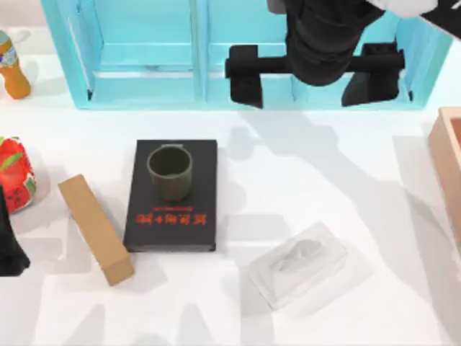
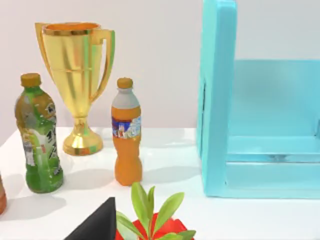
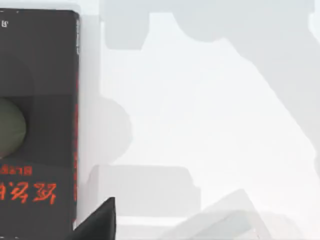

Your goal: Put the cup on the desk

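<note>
The olive-green cup (image 1: pixel 170 171) stands upright on the upper half of a black book (image 1: pixel 173 227) with red lettering, left of the middle of the white desk (image 1: pixel 324 187). My right gripper (image 1: pixel 310 72) hovers high over the back of the desk in front of the shelf, well right of and behind the cup, open wide with nothing between its fingers. In the right wrist view a sliver of the cup (image 3: pixel 9 127) sits on the book (image 3: pixel 45 75). My left arm (image 1: pixel 9 249) is parked at the left edge; one finger (image 2: pixel 97 225) shows far off centre, so that gripper is open.
A turquoise shelf unit (image 1: pixel 144 58) spans the back. An orange bottle (image 1: pixel 13 68), a green bottle (image 2: pixel 39 135) and a gold trophy (image 2: pixel 80 85) stand at the far left. A tan block (image 1: pixel 95 229), a clear tissue box (image 1: pixel 299 265) and a wooden box (image 1: pixel 448 158) lie around the book.
</note>
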Robot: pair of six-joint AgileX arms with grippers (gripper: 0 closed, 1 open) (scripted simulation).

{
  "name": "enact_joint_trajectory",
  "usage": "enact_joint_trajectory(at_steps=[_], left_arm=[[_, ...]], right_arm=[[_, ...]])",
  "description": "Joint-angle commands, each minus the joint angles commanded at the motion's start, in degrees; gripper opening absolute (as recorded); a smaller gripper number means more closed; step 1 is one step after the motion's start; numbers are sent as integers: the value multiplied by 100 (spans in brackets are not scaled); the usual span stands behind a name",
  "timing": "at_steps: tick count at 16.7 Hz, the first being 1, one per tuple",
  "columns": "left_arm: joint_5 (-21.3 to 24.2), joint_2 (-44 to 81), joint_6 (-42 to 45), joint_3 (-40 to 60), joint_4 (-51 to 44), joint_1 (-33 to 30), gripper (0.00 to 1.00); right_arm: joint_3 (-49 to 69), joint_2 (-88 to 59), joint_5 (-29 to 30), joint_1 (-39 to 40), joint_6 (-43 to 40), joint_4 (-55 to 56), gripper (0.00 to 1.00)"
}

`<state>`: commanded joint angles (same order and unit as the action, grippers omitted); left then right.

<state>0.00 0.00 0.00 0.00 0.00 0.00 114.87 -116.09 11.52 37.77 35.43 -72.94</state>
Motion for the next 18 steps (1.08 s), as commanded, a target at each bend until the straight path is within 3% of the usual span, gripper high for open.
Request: enact_joint_trajectory(at_steps=[5, 9, 18], left_arm=[[0, 0, 0, 0, 0, 0, 100], [0, 0, 0, 0, 0, 0, 100], [0, 0, 0, 0, 0, 0, 100]], right_arm=[[2986, -2065, 111, 693, 836, -1149, 100], [4524, -3133, 165, 1059, 1287, -1759, 100], [5087, -3556, 186, 1177, 1456, -1982, 100]])
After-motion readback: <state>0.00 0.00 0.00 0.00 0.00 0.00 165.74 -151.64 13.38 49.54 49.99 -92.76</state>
